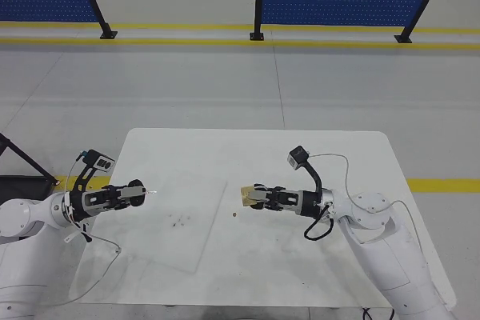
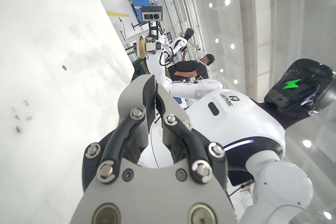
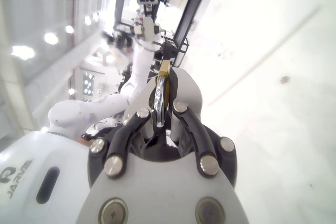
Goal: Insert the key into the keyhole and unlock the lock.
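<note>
I count one white table (image 1: 304, 160). Two arms work over it, so two grippers: the left gripper (image 1: 142, 193) and the right gripper (image 1: 251, 196). There are two wrist cameras, one per arm: the left wrist camera (image 1: 104, 163) and the right wrist camera (image 1: 297, 157). One brass lock (image 1: 246, 194). One key (image 1: 150, 193), a thin sliver. One brown speck (image 1: 234, 214) on the tabletop. On the far side stand two blue panels: the left panel (image 1: 40, 10) and the right panel (image 1: 344, 11).

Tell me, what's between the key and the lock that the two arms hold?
Only open air between key and lock, per the top view. On the white table below: dark smudges, a thin seam, a small brown speck.
</note>
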### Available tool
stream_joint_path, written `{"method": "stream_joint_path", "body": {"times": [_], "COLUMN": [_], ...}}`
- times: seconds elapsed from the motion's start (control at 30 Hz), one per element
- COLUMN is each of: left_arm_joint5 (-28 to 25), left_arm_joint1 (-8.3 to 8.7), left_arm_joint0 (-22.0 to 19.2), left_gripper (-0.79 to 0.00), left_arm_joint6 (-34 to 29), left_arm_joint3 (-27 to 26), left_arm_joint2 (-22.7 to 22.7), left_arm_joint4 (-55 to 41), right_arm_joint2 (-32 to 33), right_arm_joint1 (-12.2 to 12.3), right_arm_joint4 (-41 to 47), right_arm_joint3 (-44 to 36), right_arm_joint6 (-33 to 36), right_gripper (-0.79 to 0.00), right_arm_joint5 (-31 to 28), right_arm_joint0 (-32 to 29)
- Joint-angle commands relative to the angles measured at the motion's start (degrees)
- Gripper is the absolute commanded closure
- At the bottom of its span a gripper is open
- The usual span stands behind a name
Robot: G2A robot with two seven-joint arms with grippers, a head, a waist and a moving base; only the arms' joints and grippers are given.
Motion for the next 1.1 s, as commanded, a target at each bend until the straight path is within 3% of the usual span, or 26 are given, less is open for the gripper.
{"method": "stream_joint_path", "body": {"times": [0.0, 0.23, 0.37, 0.6, 1.07], "left_arm_joint5": [0.0, 0.0, 0.1, -3.3, -10.1], "left_arm_joint1": [0.00, 0.00, -0.06, -0.99, -2.57], "left_arm_joint0": [0.0, 0.0, 0.2, 1.4, 0.0], "left_gripper": [0.000, 0.000, 0.000, 0.000, 0.000], "left_arm_joint6": [0.0, 0.0, 0.8, 6.3, 11.0], "left_arm_joint3": [0.0, 0.0, -0.3, -2.7, -4.9], "left_arm_joint2": [0.0, 0.0, 0.4, 6.1, 15.5], "left_arm_joint4": [0.0, 0.0, 0.2, 2.5, 4.9], "right_arm_joint2": [0.0, 0.0, 0.2, -0.8, -3.0], "right_arm_joint1": [0.0, 0.0, -0.3, -0.6, -1.1], "right_arm_joint4": [0.0, 0.0, 2.3, 2.2, 2.6], "right_arm_joint3": [0.0, 0.0, -0.1, -0.6, 1.6], "right_arm_joint6": [0.0, 0.0, -7.6, -15.3, -19.7], "right_gripper": [0.000, 0.000, 0.000, 0.000, 0.000], "right_arm_joint5": [0.0, 0.0, -3.2, -8.0, -10.0], "right_arm_joint0": [0.0, 0.0, -2.4, -6.7, -8.7]}}
